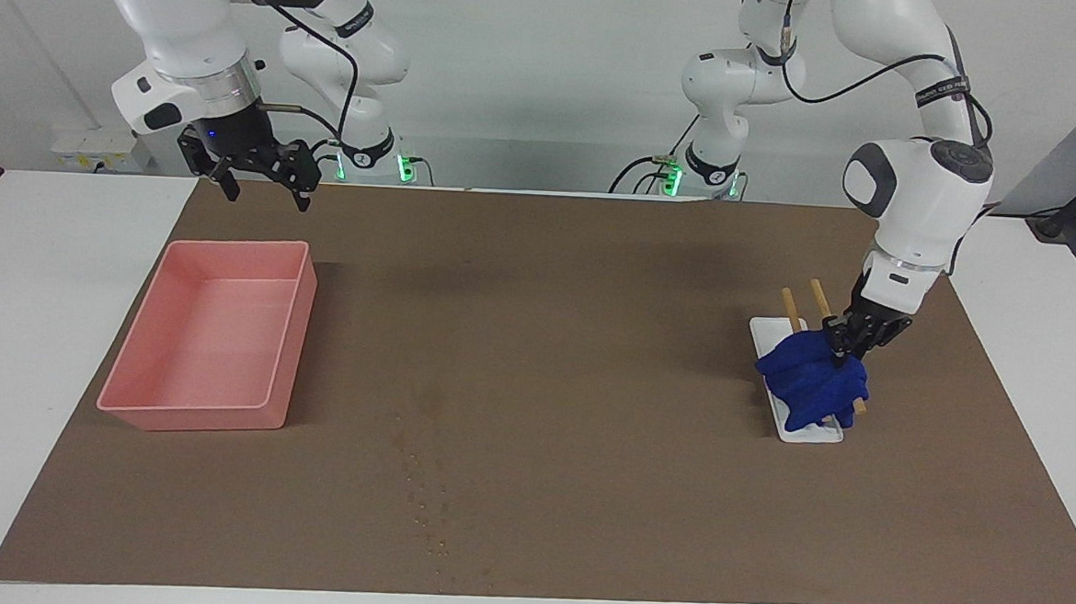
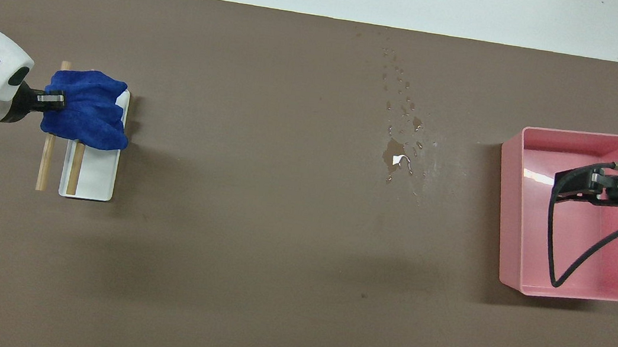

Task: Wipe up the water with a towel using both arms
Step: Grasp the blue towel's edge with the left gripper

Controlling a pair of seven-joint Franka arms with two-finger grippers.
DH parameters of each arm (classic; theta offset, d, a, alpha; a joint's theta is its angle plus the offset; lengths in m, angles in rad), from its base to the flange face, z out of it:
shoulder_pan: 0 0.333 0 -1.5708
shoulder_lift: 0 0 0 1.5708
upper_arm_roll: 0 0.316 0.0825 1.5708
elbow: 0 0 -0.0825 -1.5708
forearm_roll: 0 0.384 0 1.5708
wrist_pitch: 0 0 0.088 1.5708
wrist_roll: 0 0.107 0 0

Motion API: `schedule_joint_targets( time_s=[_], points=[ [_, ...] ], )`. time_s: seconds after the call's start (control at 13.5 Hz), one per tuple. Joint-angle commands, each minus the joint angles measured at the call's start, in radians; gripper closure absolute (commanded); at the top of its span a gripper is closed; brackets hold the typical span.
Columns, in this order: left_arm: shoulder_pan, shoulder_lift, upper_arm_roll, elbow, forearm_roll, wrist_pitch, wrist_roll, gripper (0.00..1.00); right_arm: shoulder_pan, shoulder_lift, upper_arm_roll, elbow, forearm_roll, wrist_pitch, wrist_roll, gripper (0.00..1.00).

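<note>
Two grippers we watch: left gripper (image 1: 839, 350) fingers clench the towel (image 1: 810, 378) at the table's (image 1: 544, 358) three o'clock in the facing view; right gripper (image 1: 263, 182) hangs released.

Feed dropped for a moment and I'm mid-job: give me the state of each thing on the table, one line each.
Towel: bunched, lying on the raised sticks above the white tray, left gripper holding it.
White tray: flat on the mat.
Water: unwiped, mid-mat.
Pink bin: upright, empty.
Right gripper: open, raised, waiting.

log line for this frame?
left gripper: holding towel, on raised sticks above white tray | right gripper: waiting, raised | water: unwiped
</note>
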Motion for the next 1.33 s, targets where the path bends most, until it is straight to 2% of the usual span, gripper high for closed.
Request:
schedule_joint_targets(
  time_s=[0.0, 0.07, 0.15, 0.22, 0.37, 0.44, 0.52, 0.59, 0.67, 0.81, 0.89, 0.96, 1.26],
  points=[
    [-0.014, 0.001, 0.009, 0.031, 0.006, -0.030, -0.006, 1.00, -0.017, -0.025, 0.007, -0.028, 0.001, -0.004, -0.034, 0.00],
    [-0.014, 0.001, 0.009, 0.031, 0.007, -0.030, -0.007, 1.00, -0.017, -0.025, 0.007, -0.028, 0.001, -0.004, -0.034, 0.00],
    [-0.013, 0.001, 0.008, 0.031, 0.006, -0.029, -0.007, 0.84, -0.017, -0.025, 0.007, -0.028, 0.001, -0.004, -0.034, 0.00],
    [-0.014, 0.001, 0.009, 0.030, 0.006, -0.024, -0.009, 0.62, -0.017, -0.025, 0.007, -0.029, 0.001, -0.004, -0.034, 0.00],
    [-0.014, 0.001, 0.008, 0.025, 0.006, -0.016, -0.007, 0.45, -0.017, -0.026, 0.007, -0.029, 0.001, -0.004, -0.034, 0.00],
    [-0.014, 0.001, 0.008, 0.026, 0.006, -0.015, -0.007, 0.41, -0.017, -0.026, 0.007, -0.029, 0.001, -0.004, -0.034, 0.00],
    [-0.014, 0.001, 0.008, 0.025, 0.006, -0.012, -0.007, 0.41, -0.017, -0.028, 0.007, -0.031, 0.001, -0.004, -0.034, 0.00],
    [-0.014, 0.001, 0.008, 0.025, 0.006, -0.012, -0.007, 0.42, -0.017, -0.029, 0.007, -0.032, 0.001, -0.004, -0.034, 0.00],
    [-0.014, 0.001, 0.008, 0.023, 0.007, -0.009, -0.007, 0.47, -0.017, -0.029, 0.007, -0.035, 0.001, -0.004, -0.034, 0.00],
    [-0.014, 0.001, 0.008, 0.023, 0.006, -0.007, -0.010, 0.64, -0.017, -0.029, 0.005, -0.035, 0.001, -0.004, -0.036, 0.00],
    [-0.014, 0.001, 0.008, 0.022, 0.006, -0.007, -0.012, 0.86, -0.017, -0.029, 0.005, -0.037, 0.001, -0.004, -0.034, 0.00],
    [-0.014, 0.001, 0.008, 0.023, 0.006, -0.009, -0.012, 1.00, -0.017, -0.031, 0.005, -0.037, 0.001, -0.004, -0.034, 0.00],
    [-0.016, 0.002, 0.008, 0.049, 0.007, -0.030, -0.007, 1.00, -0.017, -0.031, 0.005, -0.037, 0.001, -0.004, -0.036, 0.00]
  ],
)
